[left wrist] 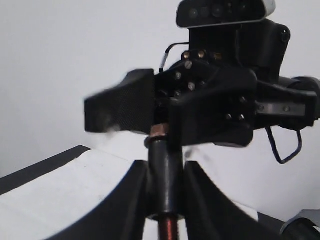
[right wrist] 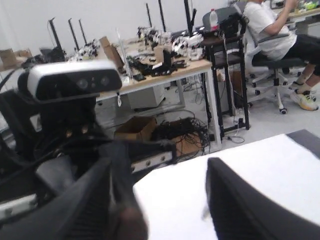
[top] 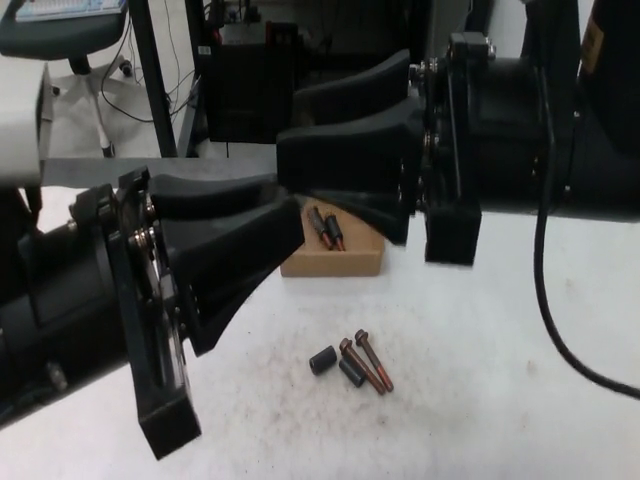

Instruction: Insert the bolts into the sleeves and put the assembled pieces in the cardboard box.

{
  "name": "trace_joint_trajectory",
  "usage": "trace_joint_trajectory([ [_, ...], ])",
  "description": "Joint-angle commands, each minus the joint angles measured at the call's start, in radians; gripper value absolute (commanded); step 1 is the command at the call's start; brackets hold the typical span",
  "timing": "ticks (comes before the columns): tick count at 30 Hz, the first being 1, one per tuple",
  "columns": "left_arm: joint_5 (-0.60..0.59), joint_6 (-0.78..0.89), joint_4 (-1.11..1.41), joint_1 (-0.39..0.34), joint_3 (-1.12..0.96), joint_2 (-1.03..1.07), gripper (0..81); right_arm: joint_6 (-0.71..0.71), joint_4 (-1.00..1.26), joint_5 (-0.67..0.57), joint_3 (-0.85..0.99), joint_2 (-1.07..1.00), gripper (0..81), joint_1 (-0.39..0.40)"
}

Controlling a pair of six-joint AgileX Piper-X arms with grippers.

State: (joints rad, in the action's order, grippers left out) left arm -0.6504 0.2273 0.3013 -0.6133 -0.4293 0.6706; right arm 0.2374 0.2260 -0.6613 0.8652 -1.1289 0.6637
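My left gripper [left wrist: 165, 167] is shut on a black sleeve [left wrist: 164, 175] with a bolt through it; the copper bolt head [left wrist: 160, 132] sticks out past the fingertips. My right gripper [left wrist: 161, 112] faces it, open, one finger on either side of the bolt head. Both grippers meet above the bench, the left gripper [top: 290, 205] just below the right gripper [top: 290, 125]. The cardboard box [top: 345, 264] behind them holds two assembled pieces [top: 325, 228]. Two loose sleeves [top: 322, 360] and two bolts [top: 374, 360] lie on the white bench in front.
The right gripper's fingers [right wrist: 102, 195] stand wide apart, and the left arm's wrist camera [right wrist: 70, 85] is off to the left of them. A black cable [top: 545, 290] hangs from the right arm. Office chairs and other benches stand beyond the bench.
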Motion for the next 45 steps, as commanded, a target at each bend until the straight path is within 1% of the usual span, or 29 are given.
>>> trace_joint_trajectory([
  [1,-0.039,-0.016,0.012,-0.007,-0.019,-0.019,0.3,0.047,0.074,0.057,-0.001,-0.009,51.7,-0.016],
  [5,-0.039,-0.026,-0.038,-0.007,-0.019,-0.019,0.3,0.116,0.184,0.057,-0.001,-0.009,51.6,-0.016],
  [13,-0.028,-0.026,-0.039,-0.007,-0.019,-0.019,0.3,0.129,0.175,0.060,-0.001,-0.009,51.6,-0.016],
  [16,0.134,-0.044,-0.043,-0.007,-0.019,-0.019,0.3,0.129,0.173,0.078,-0.001,-0.009,51.5,-0.026],
  [17,0.210,-0.066,-0.043,-0.007,-0.019,-0.019,0.3,0.129,0.168,0.094,-0.001,-0.009,50.8,-0.031],
  [18,0.277,-0.081,-0.043,-0.007,-0.019,-0.015,0.3,0.129,0.166,0.106,-0.001,-0.009,49.7,-0.040],
  [20,0.324,-0.093,-0.046,-0.001,-0.021,-0.001,0.3,0.129,0.161,0.110,-0.001,-0.009,46.1,-0.059],
  [23,0.292,-0.093,-0.075,0.014,-0.036,0.046,0.3,0.129,0.141,0.097,-0.001,-0.009,39.9,-0.095],
  [25,0.292,-0.093,-0.089,0.016,-0.057,0.093,0.3,0.129,0.115,0.076,-0.001,-0.006,36.5,-0.122],
  [27,0.297,-0.097,-0.089,0.024,-0.087,0.157,0.3,0.119,0.043,0.053,-0.001,0.003,32.6,-0.159],
  [29,0.292,-0.088,-0.089,0.034,-0.130,0.232,0.3,0.058,-0.097,0.059,-0.001,0.018,27.1,-0.197],
  [32,0.245,-0.086,-0.124,0.057,-0.238,0.367,0.3,-0.053,-0.343,0.065,-0.001,0.043,14.6,-0.254],
  [34,0.213,-0.086,-0.188,0.072,-0.335,0.468,0.3,-0.089,-0.498,0.065,-0.001,0.059,2.9,-0.297],
  [35,0.207,-0.086,-0.219,0.078,-0.377,0.521,0.3,-0.100,-0.549,0.065,-0.001,0.065,0.6,-0.315],
  [37,0.201,-0.088,-0.287,0.087,-0.489,0.628,0.3,-0.106,-0.645,0.065,-0.001,0.074,0.6,-0.356],
  [40,0.192,-0.091,-0.368,0.097,-0.654,0.783,0.3,-0.114,-0.731,0.063,-0.001,0.083,0.6,-0.408],
  [43,0.192,-0.091,-0.471,0.111,-0.844,0.939,0.3,-0.120,-0.782,0.057,-0.001,0.089,0.6,-0.441],
  [45,0.192,-0.091,-0.566,0.122,-0.967,1.052,0.3,-0.127,-0.810,0.057,-0.001,0.094,0.6,-0.449],
])
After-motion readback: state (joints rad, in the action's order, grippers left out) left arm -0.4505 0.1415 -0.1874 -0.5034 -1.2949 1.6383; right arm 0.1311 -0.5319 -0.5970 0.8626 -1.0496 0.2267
